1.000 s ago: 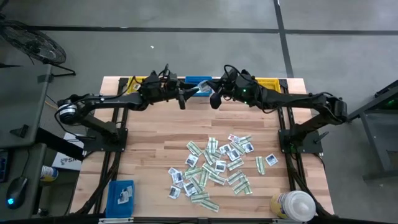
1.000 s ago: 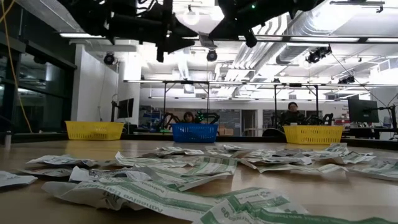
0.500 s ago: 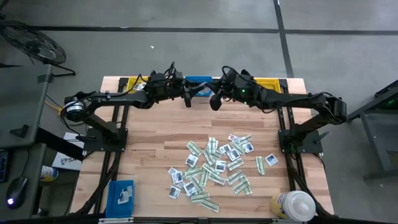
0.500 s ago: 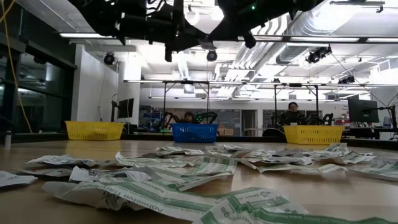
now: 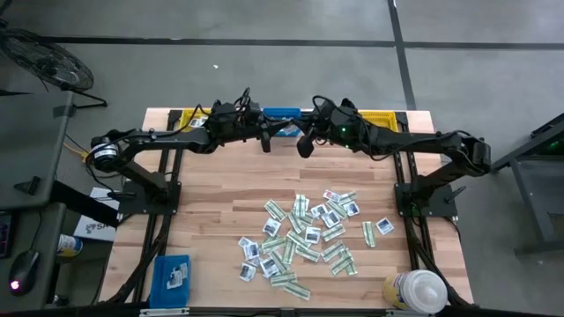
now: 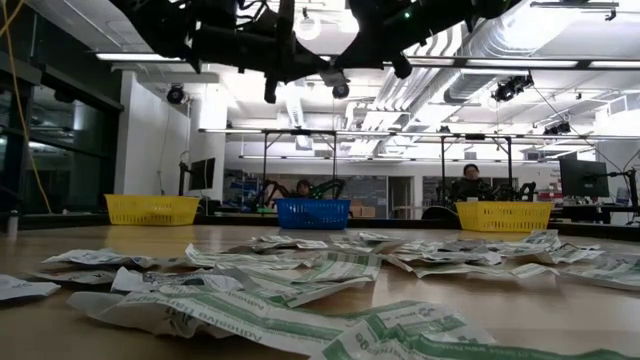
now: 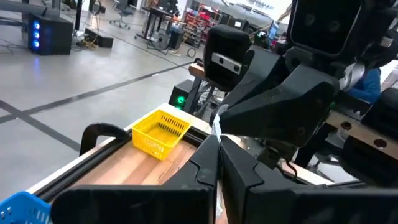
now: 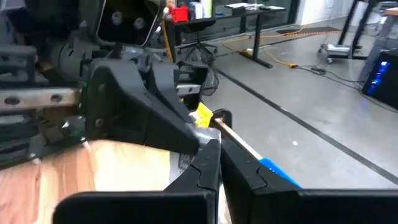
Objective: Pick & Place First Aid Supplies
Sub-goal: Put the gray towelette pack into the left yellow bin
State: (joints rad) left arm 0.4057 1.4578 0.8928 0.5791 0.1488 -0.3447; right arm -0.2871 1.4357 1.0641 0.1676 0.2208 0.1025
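One small white first aid packet (image 5: 284, 131) hangs in the air over the table's far edge, between my two grippers, which face each other. My left gripper (image 5: 267, 138) comes from the left and my right gripper (image 5: 300, 141) from the right; both are shut on it. In the left wrist view only the packet's thin white edge (image 7: 216, 124) shows. The other first aid supplies (image 5: 307, 233) lie flat in a loose heap on the wooden table (image 5: 211, 202), near its front middle. My left gripper pinches the packet's left end (image 7: 216, 126) between its two fingers, coming level from the table's left. The packet is clear of the table. My right gripper pinches the packet's other end (image 8: 186, 162) between its two fingers, coming about level from the table's right. The packet spans the gap between both grippers, lifted clear.
Along the far edge stand a yellow bin (image 5: 196, 114), a blue bin (image 5: 280, 113) and another yellow bin (image 5: 381, 115). A blue bin holding packets (image 5: 170, 275) sits at the near left. A large white-capped bottle (image 5: 416, 291) stands at the near right.
My left gripper has shut on the packet that my right gripper holds up. The packet stays in the air between the two.
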